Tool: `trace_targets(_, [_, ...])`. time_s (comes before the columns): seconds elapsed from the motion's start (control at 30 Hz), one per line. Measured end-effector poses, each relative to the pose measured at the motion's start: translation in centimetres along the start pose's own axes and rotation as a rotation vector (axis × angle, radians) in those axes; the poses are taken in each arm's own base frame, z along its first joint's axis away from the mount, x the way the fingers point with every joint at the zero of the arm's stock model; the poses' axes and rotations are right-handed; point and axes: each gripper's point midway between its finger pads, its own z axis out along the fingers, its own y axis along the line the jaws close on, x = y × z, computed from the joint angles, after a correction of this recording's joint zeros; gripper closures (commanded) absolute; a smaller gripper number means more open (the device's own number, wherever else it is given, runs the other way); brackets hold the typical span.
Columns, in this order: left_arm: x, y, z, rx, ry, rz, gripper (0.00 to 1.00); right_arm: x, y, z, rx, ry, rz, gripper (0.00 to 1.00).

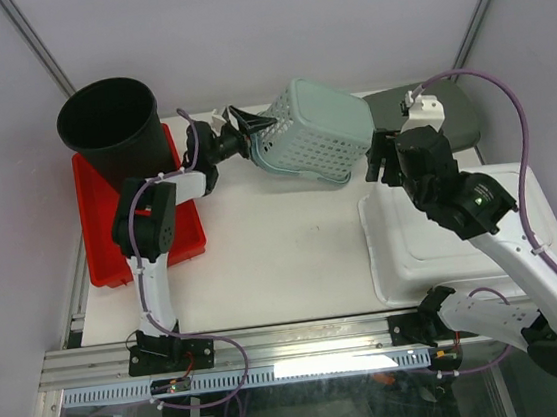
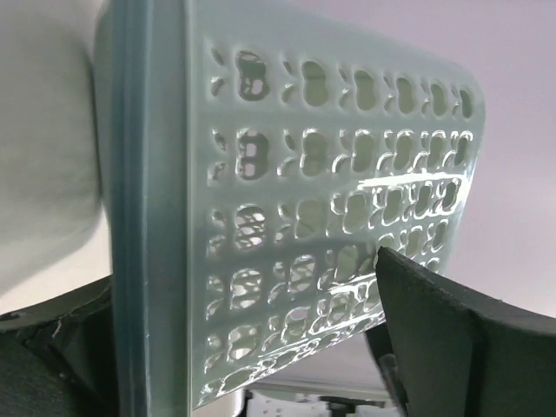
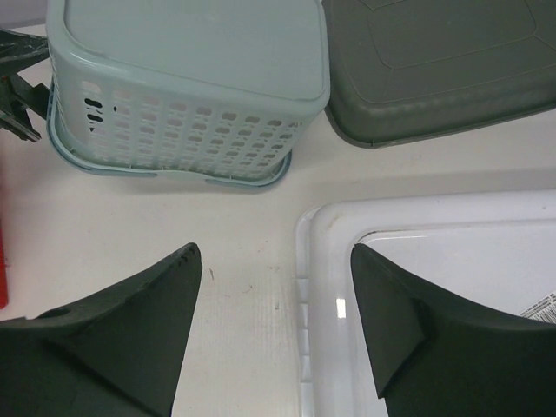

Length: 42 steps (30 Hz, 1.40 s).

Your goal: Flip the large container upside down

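Observation:
The mint-green perforated basket (image 1: 315, 129) stands tilted at the back middle of the table, its left rim raised. It also shows in the right wrist view (image 3: 187, 78) and fills the left wrist view (image 2: 330, 200). My left gripper (image 1: 250, 131) is at the basket's left rim corner with its jaws spread. In the left wrist view (image 2: 252, 347) the basket wall lies between the fingers, and I cannot see either finger pressing it. My right gripper (image 1: 382, 161) is open and empty. It hovers over bare table (image 3: 276, 321), just right of the basket.
A tall black bucket (image 1: 108, 127) stands on a red tray (image 1: 102, 249) at the back left. A grey lid (image 1: 459, 112) lies behind the right arm. A white upturned container (image 1: 453, 239) lies at the front right, its edge under my right finger (image 3: 434, 287).

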Motion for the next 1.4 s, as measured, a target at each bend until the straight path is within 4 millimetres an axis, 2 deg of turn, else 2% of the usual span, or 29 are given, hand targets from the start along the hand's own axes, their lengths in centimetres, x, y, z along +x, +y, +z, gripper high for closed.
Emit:
trace_targets(0.33, [0.7,0.7,-2.2,-0.242,-0.036,0.200,0.01,0.1,1.1,0.9,-0.024,0.010,0.001,0.26])
trace_targets(0.67, [2.3,0.0,-5.3,-0.340,-0.065,0.306,0.01,0.4,2.1,1.4,-0.060,0.025,0.001,0.26])
trace_targets(0.93, [2.8,-0.8,-6.2,-0.360,-0.066,0.348,0.01,1.0,3.4,1.9,-0.105,0.050,0.007,0.25])
trace_targets(1.03, [2.9,-0.8,-6.2,-0.362,-0.062,0.349,0.01,1.2,4.6,2.1,-0.157,0.068,0.017,0.24])
trace_targets(1.17, [3.1,-1.0,-6.3,-0.358,-0.052,0.357,0.01,1.7,7.6,3.0,-0.260,0.115,0.041,0.25])
trace_targets(1.3, [3.4,-1.0,-6.4,-0.358,-0.046,0.363,0.01,1.6,11.0,4.8,-0.303,0.157,0.053,0.24])
trace_targets(1.4, [3.5,-1.1,-6.4,-0.357,-0.043,0.366,0.01,0.5,13.3,6.4,-0.294,0.157,0.065,0.23])
